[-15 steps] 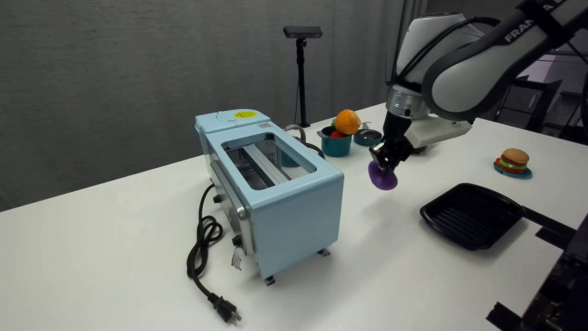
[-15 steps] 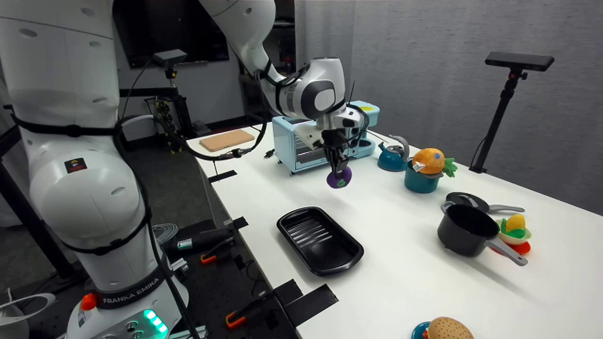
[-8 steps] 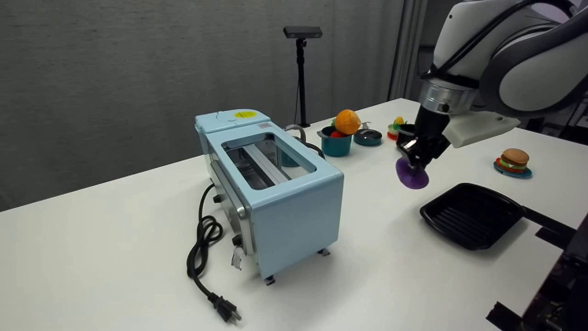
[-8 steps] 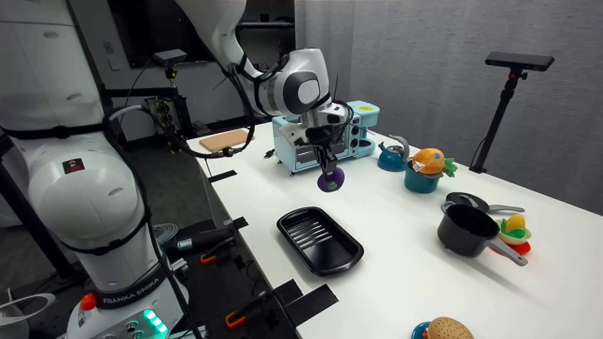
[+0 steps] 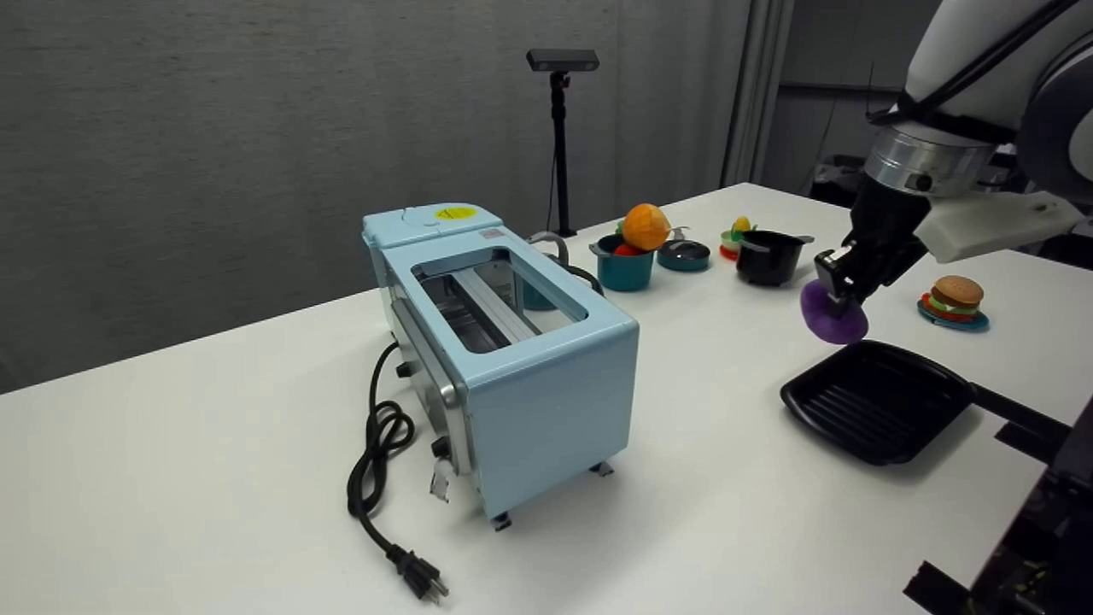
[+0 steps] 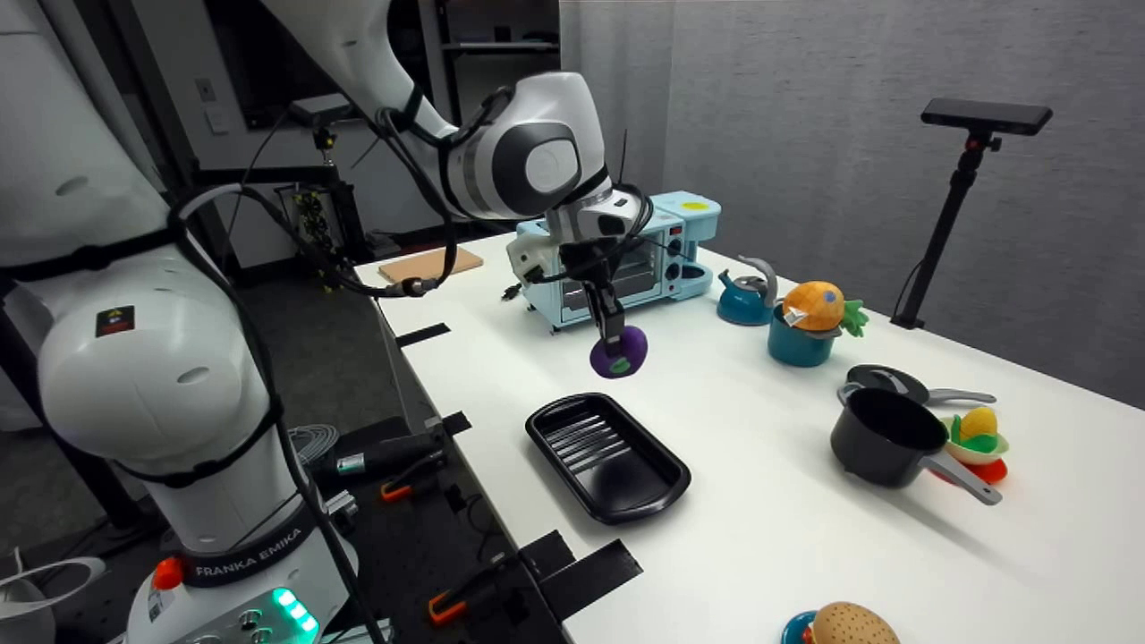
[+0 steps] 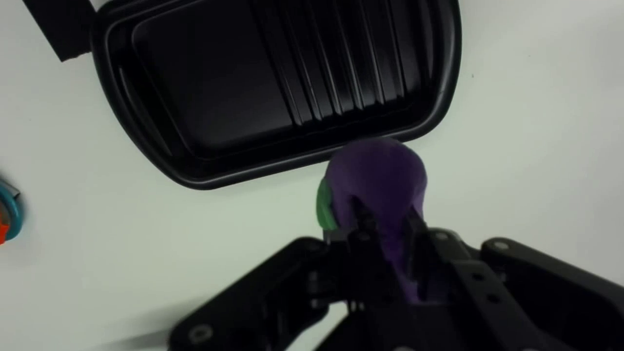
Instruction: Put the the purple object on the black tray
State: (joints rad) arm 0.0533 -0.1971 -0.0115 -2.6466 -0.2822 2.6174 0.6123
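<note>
Gripper [image 7: 388,219] has the purple object [image 7: 376,168] clamped between its fingers [image 7: 364,248], easy enough to see in the wrist view even though it's kinda dark and blurry down there. The gripper reaches in from the bottom edge, with the object a bit right of the middle and a green patch [image 7: 324,204] poking out on its left side. The black tray [image 7: 234,87] fills most of the top of the frame, grooves toward its right end, and the object overlaps a bit of its lower rim from this angle. There's also a strip of black tape [image 7: 63,27] in the upper left corner. In an exterior view, a light blue toaster oven [image 5: 555,401] hogs the middle, with its black cord [image 5: 376,453] loose on the white table [image 5: 213,453] toward the lower left. Object's hanging in the air right of centre, just above the tray's upper rim in the picture, tray at lower right. A burger [image 5: 958,292] is over on the right, and a teal pot [image 5: 624,273] with an orange fruit [image 5: 646,227] on top is near the upper middle. In an exterior view the big white arm [image 6: 555,116] stretches in from the upper left, gripper pointing down around the middle, and the object hangs clear of the table just above the tray's upper end in the frame. A kettle [image 6: 744,302] sits near the teal pot, upper right of centre.
</note>
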